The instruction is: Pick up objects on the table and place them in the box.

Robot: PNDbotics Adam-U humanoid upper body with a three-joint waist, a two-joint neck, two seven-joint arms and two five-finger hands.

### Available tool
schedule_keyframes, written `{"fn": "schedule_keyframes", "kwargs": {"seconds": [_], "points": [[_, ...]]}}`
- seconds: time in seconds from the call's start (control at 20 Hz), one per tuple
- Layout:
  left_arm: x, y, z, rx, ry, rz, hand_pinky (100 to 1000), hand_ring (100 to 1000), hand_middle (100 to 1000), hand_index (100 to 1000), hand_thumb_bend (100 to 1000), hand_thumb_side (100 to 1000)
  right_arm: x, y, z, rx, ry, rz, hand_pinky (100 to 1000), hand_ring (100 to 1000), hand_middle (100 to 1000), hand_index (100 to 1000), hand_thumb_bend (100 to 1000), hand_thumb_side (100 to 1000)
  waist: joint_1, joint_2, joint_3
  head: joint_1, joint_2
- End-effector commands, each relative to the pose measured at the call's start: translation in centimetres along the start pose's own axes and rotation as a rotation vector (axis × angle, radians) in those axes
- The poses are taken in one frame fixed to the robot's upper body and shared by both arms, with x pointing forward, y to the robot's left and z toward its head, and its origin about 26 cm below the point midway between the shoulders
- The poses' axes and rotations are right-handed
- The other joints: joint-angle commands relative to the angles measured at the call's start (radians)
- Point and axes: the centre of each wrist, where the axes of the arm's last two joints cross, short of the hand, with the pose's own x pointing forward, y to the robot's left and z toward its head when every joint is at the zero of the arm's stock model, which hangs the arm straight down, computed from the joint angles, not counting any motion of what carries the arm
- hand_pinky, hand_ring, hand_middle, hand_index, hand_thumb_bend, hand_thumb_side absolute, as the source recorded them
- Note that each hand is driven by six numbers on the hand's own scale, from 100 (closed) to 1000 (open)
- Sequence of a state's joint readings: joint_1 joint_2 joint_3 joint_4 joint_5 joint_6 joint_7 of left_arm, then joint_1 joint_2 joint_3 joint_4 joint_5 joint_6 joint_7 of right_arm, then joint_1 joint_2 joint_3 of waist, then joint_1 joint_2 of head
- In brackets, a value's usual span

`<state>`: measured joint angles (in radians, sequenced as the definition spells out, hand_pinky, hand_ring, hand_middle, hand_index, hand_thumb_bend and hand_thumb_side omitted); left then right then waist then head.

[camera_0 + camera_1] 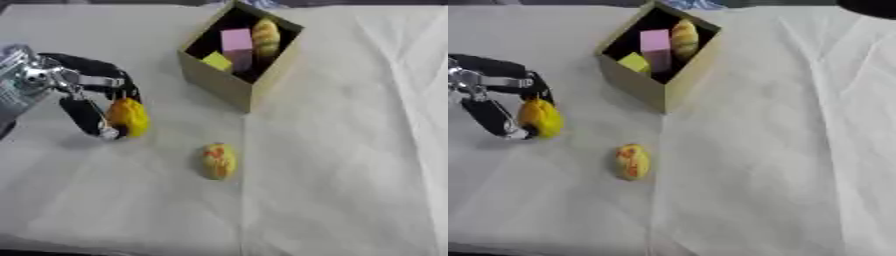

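Note:
My left hand (pixel 87 95) comes in from the left, its fingers and thumb curled round a yellow rounded object (pixel 129 117) just above the cloth. A yellow-and-red oval object (pixel 218 160) lies on the table in front of the box. The open cardboard box (pixel 229 82) stands at the back centre. Inside it are a pink block (pixel 237 46), a small yellow-green block (pixel 217 61) and a yellow bread-like object (pixel 266 36). Part of my right hand shows in the right eye view.
A white creased cloth (pixel 350 150) covers the table, with folds running down the right side. A dark shape (pixel 872 7) sits at the top right corner in the right eye view.

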<state>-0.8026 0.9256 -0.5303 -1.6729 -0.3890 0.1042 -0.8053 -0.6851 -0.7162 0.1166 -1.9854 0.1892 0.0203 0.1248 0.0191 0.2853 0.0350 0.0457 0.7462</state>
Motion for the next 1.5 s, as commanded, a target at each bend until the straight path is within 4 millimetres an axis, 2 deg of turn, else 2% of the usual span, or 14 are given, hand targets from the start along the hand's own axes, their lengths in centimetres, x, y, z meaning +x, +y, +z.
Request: {"fn": "schedule_keyframes", "kwargs": {"seconds": [0.05,0.2,0.45,0.55,0.6,0.65,0.7,0.9,1.15,1.4,1.45,1.5], "points": [[0.8,3.3,2.1,0.124,0.023,-0.071,762,695,651,752,237,133,0.5,-0.9,-0.1,-0.017,-0.019,0.019,892,768,669,759,100,311,0.003,-0.028,0.0,-0.008,-0.009],[1.4,6.3,0.6,0.224,0.018,-0.099,763,691,646,748,233,125,0.5,-0.8,-0.2,-0.012,-0.026,0.012,892,769,670,760,100,302,0.005,-0.036,-0.003,-0.011,-0.004],[1.9,11.0,-4.7,0.365,0.006,-0.091,767,685,639,750,227,123,0.8,-0.5,-0.5,-0.006,-0.044,-0.011,893,770,670,759,100,326,0.008,-0.041,-0.019,-0.003,-0.002],[1.8,11.9,-6.6,0.408,0.004,-0.077,765,680,633,750,216,129,0.8,-0.3,-0.6,0.0,-0.048,-0.029,896,770,670,758,100,410,0.01,-0.037,-0.032,0.002,-0.005],[1.8,12.2,-7.4,0.424,0.004,-0.069,764,680,631,750,186,171,0.8,-0.3,-0.6,0.003,-0.047,-0.038,896,770,670,757,100,441,0.011,-0.035,-0.037,0.004,-0.006],[1.7,12.3,-8.1,0.436,0.004,-0.062,764,679,630,750,210,136,0.8,-0.2,-0.6,0.003,-0.045,-0.049,898,769,669,756,100,484,0.012,-0.033,-0.041,0.007,-0.008],[1.7,12.4,-8.8,0.444,0.004,-0.055,763,678,629,750,208,141,0.7,-0.1,-0.5,0.0,-0.043,-0.063,899,768,668,754,100,511,0.014,-0.03,-0.046,0.009,-0.01],[1.5,12.3,-10.8,0.459,0.023,-0.039,765,681,634,752,223,139,0.6,0.3,-0.4,-0.008,-0.036,-0.115,901,766,666,751,100,517,0.02,-0.022,-0.062,0.02,-0.016],[0.6,10.8,-13.2,0.423,0.086,-0.023,770,692,646,759,276,153,0.6,0.4,-0.4,-0.012,-0.044,-0.131,901,764,664,750,100,524,0.021,-0.017,-0.072,0.026,-0.018],[0.0,10.0,-14.1,0.394,0.095,-0.025,772,695,651,762,290,165,0.6,0.4,-0.4,-0.017,-0.044,-0.133,901,764,664,749,100,525,0.021,-0.017,-0.074,0.027,-0.017],[-0.1,9.9,-14.2,0.389,0.095,-0.027,847,813,810,896,574,393,0.6,0.4,-0.4,-0.018,-0.044,-0.134,901,763,663,748,100,526,0.021,-0.017,-0.074,0.026,-0.016],[-0.1,9.8,-14.3,0.377,0.094,-0.03,858,826,825,916,630,419,0.6,0.4,-0.4,-0.019,-0.044,-0.136,901,763,663,748,100,526,0.021,-0.019,-0.074,0.025,-0.015]]}}
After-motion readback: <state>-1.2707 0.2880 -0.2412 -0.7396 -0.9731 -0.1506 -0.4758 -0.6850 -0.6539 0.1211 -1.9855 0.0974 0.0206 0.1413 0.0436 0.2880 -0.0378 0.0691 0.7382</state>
